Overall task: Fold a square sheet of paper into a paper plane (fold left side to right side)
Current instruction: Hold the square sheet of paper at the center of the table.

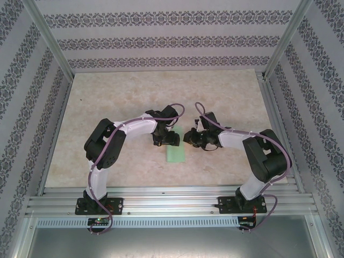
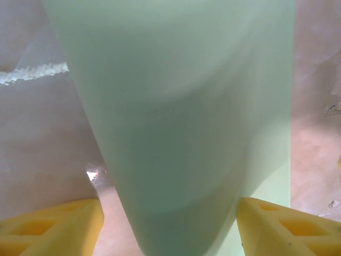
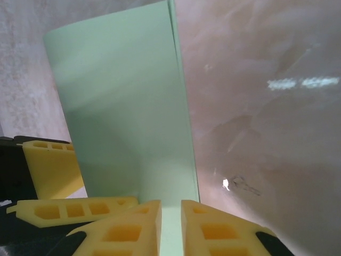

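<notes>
Light green and matte, the square sheet of paper (image 1: pixel 176 150) lies near the middle of the worktop (image 1: pixel 107 97), a little toward its near edge, and shows as a narrow upright strip. That suggests the left-to-right fold is made or nearly made. No pointed nose or wings appear, so most of the plane is yet to be folded.

Both arms bend at the elbow and reach inward, wrists facing each other across the strip. The left gripper (image 1: pixel 166 141) sits at the strip's far left, its yellow fingers (image 2: pixel 53 229) spread wide with paper rising between them, untouched. The right gripper (image 1: pixel 192 138) meets the opposite edge. Its fingers (image 3: pixel 128 229) stand narrow about the paper's edge, and whether they actually pinch it I cannot tell.
</notes>
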Tool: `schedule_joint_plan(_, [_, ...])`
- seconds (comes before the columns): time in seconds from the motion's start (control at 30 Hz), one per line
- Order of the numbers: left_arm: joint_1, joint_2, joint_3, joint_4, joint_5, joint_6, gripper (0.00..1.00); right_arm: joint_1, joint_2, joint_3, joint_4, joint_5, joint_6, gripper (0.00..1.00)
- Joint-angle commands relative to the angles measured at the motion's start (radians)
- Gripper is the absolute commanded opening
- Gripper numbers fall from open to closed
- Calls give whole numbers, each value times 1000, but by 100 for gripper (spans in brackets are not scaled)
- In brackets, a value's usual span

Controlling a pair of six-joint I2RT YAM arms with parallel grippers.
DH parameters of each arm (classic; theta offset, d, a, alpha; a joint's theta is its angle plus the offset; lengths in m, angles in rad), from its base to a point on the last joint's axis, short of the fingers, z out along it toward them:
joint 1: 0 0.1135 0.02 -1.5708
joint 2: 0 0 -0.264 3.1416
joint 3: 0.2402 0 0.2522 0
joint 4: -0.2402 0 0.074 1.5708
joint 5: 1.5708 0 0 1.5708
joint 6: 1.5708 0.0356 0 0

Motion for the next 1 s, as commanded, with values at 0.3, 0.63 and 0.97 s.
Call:
schedule_joint_plan(0.3, [-53,100,-11,101,57,31,70,31,34,42,23,11,27,15])
schedule_joint_plan(0.63, [-59,109,-4,98,57,41,70,19,9,37,-1,27,27,15])
schedule_joint_plan(0.97, [-60,109,-2,95,53,41,70,38,69,55,-16,17,38,14])
